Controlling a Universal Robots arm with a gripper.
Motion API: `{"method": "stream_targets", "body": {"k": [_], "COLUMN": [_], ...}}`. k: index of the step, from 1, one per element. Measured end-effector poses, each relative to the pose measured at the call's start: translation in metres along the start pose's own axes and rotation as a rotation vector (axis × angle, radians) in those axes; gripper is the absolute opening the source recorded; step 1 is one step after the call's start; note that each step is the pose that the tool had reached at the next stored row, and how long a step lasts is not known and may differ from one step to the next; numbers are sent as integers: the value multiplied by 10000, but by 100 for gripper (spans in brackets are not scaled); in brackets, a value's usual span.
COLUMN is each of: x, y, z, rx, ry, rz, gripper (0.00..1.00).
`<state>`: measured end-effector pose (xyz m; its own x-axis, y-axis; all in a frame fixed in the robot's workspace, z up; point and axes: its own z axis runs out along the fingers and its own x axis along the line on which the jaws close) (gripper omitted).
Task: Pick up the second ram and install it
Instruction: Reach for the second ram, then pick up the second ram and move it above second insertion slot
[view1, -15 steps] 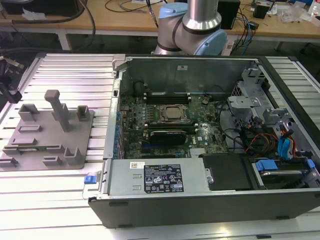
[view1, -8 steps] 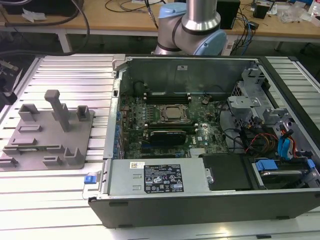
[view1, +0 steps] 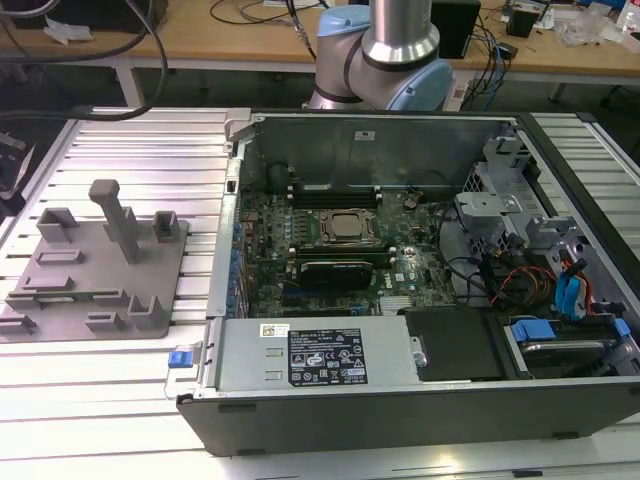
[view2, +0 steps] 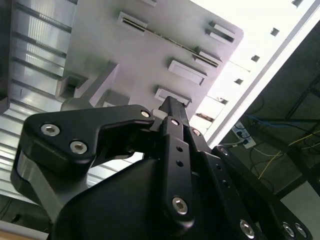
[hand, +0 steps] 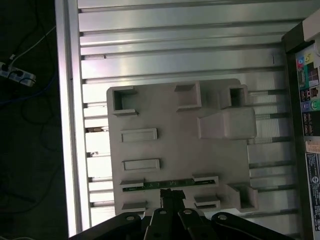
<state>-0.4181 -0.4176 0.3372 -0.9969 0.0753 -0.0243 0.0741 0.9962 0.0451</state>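
The second ram (hand: 159, 185) is a thin green stick standing on edge in a slot of the grey holder plate (hand: 165, 130). In the second wrist view the ram (view2: 170, 41) shows as a thin dark line between two raised blocks. My gripper (hand: 172, 196) hangs well above the plate, in line with the stick's middle, touching nothing. Its black fingers (view2: 172, 112) are pressed together with nothing between them. In the exterior view the holder plate (view1: 95, 265) lies on the ribbed table at the exterior view's left. The open computer case (view1: 420, 300) stands beside it.
Inside the case are the motherboard with a silver processor (view1: 347, 228), a black card (view1: 340, 270), a power supply (view1: 320, 358) and drive bays with blue tabs (view1: 565, 300). A tall grey post (view1: 118, 215) rises from the holder plate. My arm's base (view1: 385, 55) stands behind the case.
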Motion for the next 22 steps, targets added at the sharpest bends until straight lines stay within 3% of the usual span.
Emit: {"method": "stream_targets", "body": {"k": [16, 20, 22], "x": [2, 2, 2], "y": [-1, -1, -1], "z": [13, 13, 13], "rx": [-1, -10, -22], "ry": [0, 16, 38], "rz": [-5, -367, -854], "gripper": [8, 8, 8]}}
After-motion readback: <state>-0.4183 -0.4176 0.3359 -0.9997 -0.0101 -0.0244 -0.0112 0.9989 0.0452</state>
